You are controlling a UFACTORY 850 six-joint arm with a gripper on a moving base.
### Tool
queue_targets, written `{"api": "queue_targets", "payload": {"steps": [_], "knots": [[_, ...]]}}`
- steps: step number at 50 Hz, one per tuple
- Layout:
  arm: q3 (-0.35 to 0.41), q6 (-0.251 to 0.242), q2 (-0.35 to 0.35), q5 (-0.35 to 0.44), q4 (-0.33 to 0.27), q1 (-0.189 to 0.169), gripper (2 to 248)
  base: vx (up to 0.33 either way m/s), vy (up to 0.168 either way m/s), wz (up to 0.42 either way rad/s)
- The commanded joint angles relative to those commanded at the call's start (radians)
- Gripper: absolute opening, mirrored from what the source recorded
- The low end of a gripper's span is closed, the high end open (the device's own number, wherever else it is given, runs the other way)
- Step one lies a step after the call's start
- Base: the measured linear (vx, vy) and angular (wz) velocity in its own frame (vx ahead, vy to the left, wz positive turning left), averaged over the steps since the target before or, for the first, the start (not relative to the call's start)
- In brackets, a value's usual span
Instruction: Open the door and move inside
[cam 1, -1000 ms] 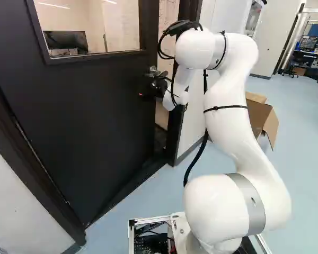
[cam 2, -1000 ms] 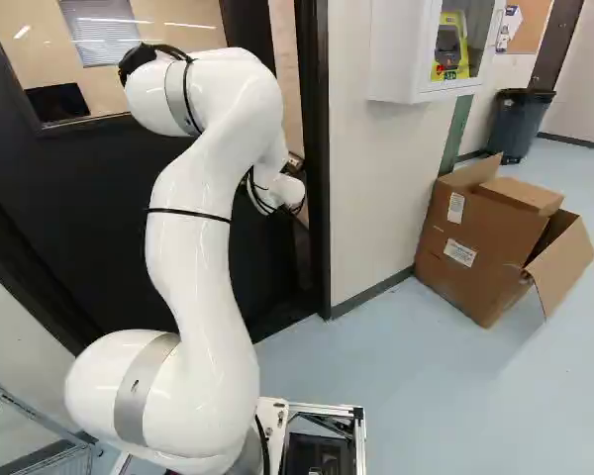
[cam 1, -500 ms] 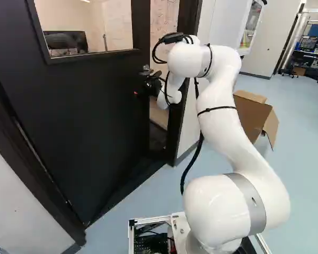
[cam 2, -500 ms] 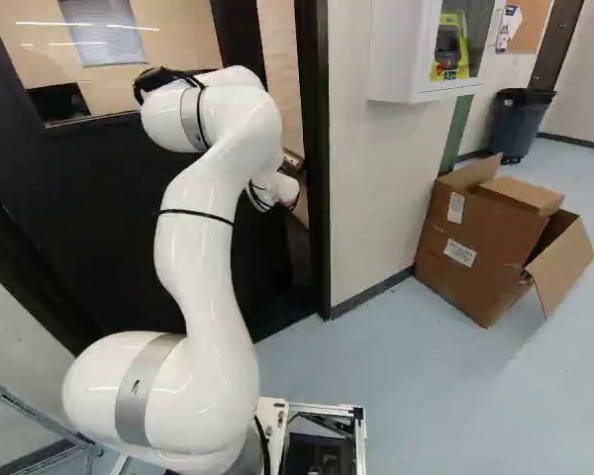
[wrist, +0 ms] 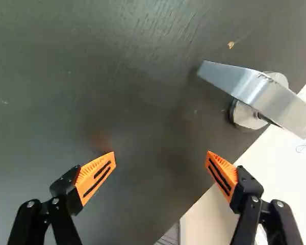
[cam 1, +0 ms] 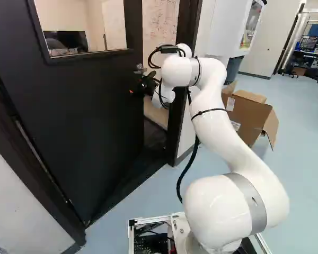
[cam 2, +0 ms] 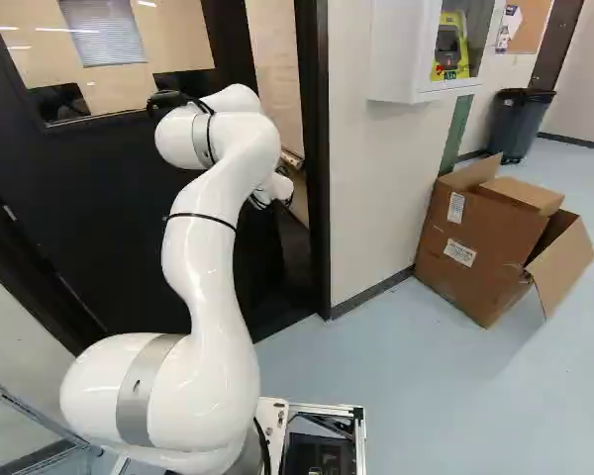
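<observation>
"Where have you got the door?"

"I see the door [cam 1: 85, 119] ajar in its frame [cam 2: 315, 148], tall axis upright. In my left base view its hinge side is at the left, and its free edge is angled away from the base, with a gap between that edge and the far post."

"And the handle?"

"The lever handle [wrist: 278, 99] is mounted close to the door's free edge. My wrist view has its long axis crossing that edge at a slant: one end points inward over the dark panel, the other reaches out past the edge."

"How's your pincer [cam 1: 138, 88]?"

"Fingers wide apart, orange pads [wrist: 96, 177] angled toward each other, nothing clamped. I have the door's dark face ahead of them, but I can't tell whether a tip touches it. The handle is outside the gap, ahead of one finger and off to its outer side."

"Anything else around you?"

"My arm [cam 1: 220, 124] reaches forward to the door, just below its window [cam 1: 85, 24]. An open cardboard box [cam 2: 485, 233] sits on the floor [cam 2: 416, 396] by the wall [cam 2: 376, 178], right of the doorway, and a white cabinet [cam 2: 401, 49] hangs above."
</observation>
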Motion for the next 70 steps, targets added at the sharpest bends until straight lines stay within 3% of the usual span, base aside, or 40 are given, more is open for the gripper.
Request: {"api": "queue_targets", "payload": {"steps": [15, 32, 47, 70], "knots": [[-0.129, 0.000, -0.084, 0.000, 0.000, 0.022, 247, 0.000, 0.000, 0.000], [-0.145, 0.000, -0.094, 0.000, 0.002, 0.025, 247, 0.000, 0.000, 0.000], [-0.088, 0.000, -0.057, 0.000, 0.028, 0.027, 247, 0.000, 0.000, 0.000], [0.071, 0.000, 0.047, 0.000, 0.078, 0.031, 247, 0.000, 0.000, 0.000]]}}
